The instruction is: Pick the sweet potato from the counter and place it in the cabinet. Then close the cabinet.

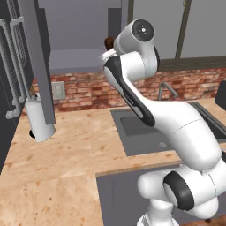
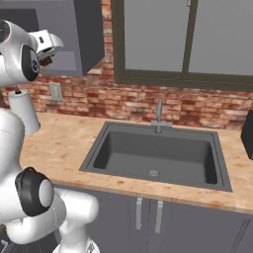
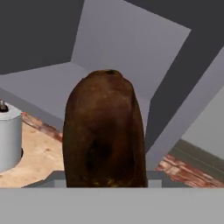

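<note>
A white robot arm reaches up toward an open grey wall cabinet (image 1: 75, 39) above a tan speckled stone-look counter (image 1: 70, 150). Its two-finger gripper (image 2: 46, 60) is clamped on a small dark brown oblong sweet potato (image 3: 104, 131), held in the air at the cabinet's opening, level with the grey interior shelf (image 3: 48, 83) (the fingertips themselves are hidden behind the potato in the hand view). Below and to the left, a white paper towel roll (image 1: 39, 118) stands upright on the counter. A dark grey sink (image 2: 158, 155) is set into the counter to the right.
</note>
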